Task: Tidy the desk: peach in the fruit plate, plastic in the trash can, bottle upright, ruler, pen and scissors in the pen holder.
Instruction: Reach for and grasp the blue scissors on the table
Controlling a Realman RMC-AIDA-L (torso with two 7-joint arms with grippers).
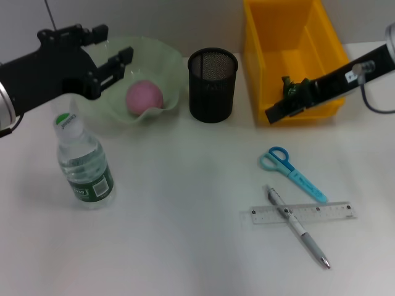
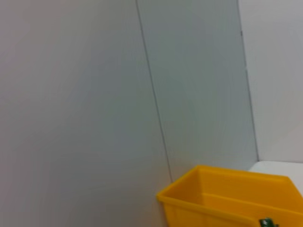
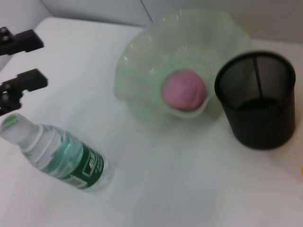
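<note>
A pink peach (image 1: 144,97) lies in the pale green fruit plate (image 1: 162,58). My left gripper (image 1: 114,46) is open and empty, above the plate's left rim and over the upright water bottle (image 1: 83,163). My right gripper (image 1: 276,111) is above the front edge of the yellow trash bin (image 1: 293,37); a dark green plastic piece (image 1: 295,89) lies in the bin. The black mesh pen holder (image 1: 212,84) stands between plate and bin. Blue scissors (image 1: 290,166), a clear ruler (image 1: 302,213) and a pen (image 1: 299,229) lying across the ruler are on the table's front right.
The right wrist view shows the plate (image 3: 142,71), peach (image 3: 183,89), pen holder (image 3: 258,101), bottle (image 3: 57,158) and the left gripper (image 3: 21,61). The left wrist view shows the wall and the bin's rim (image 2: 222,177).
</note>
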